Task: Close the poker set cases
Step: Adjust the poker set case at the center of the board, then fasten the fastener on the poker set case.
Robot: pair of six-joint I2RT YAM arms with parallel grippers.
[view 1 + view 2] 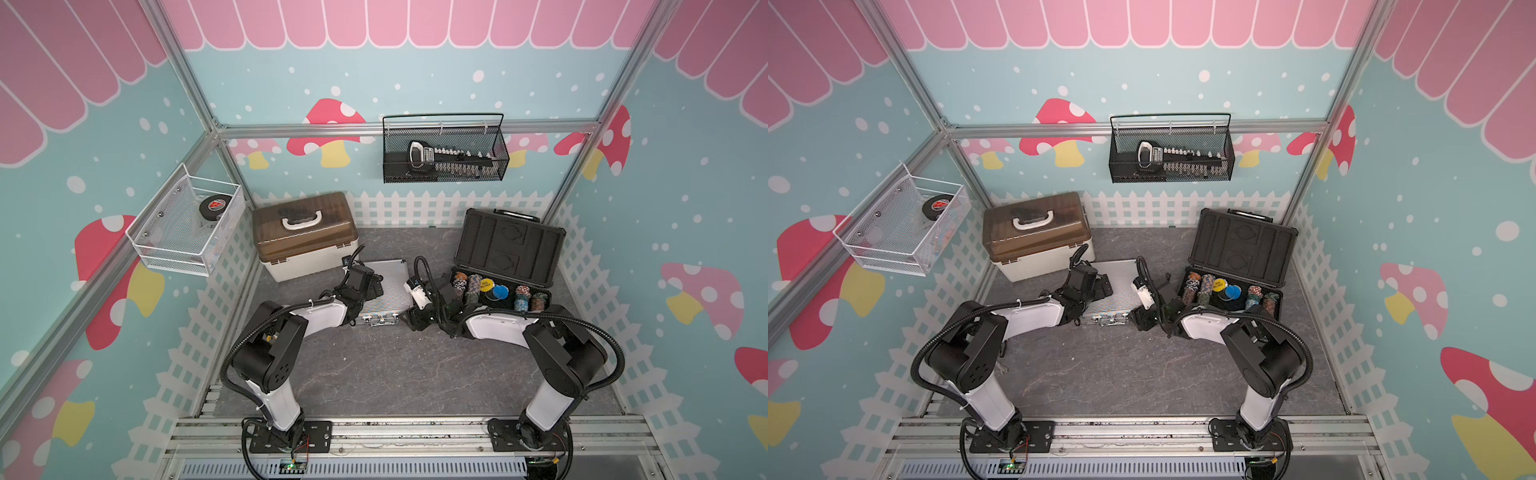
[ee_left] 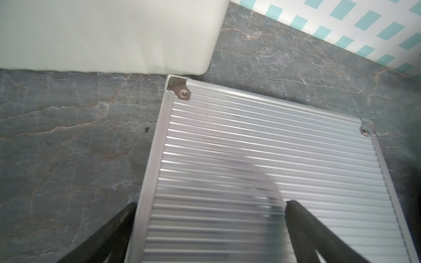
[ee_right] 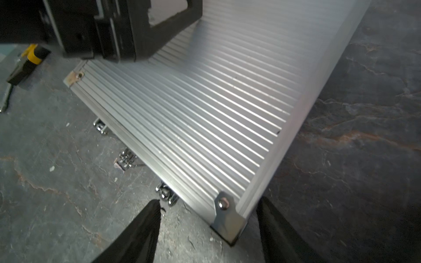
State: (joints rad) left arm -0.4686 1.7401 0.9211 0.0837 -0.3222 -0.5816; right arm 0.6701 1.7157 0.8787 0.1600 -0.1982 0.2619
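The small silver ribbed case (image 1: 388,286) (image 1: 1121,291) lies flat mid-table with its lid down, chrome latches (image 3: 126,159) along its front edge. My left gripper (image 1: 371,285) (image 2: 210,203) hovers open over the lid (image 2: 262,159), one finger past the case's side edge. At the case's front right corner (image 3: 224,211), my right gripper (image 1: 415,322) (image 3: 208,200) stands open with a finger on each side, neither pressing on it. The larger dark case (image 1: 509,249) (image 1: 1241,249) stands open at the right, its lid upright and chip stacks (image 1: 469,286) in its base.
A cream box with a brown lid (image 1: 305,237) sits behind the silver case, almost touching its back corner. A black wire basket (image 1: 444,149) and a white mesh basket (image 1: 187,220) hang on the walls. A yellow-handled tool (image 3: 32,54) lies on the table near the left arm.
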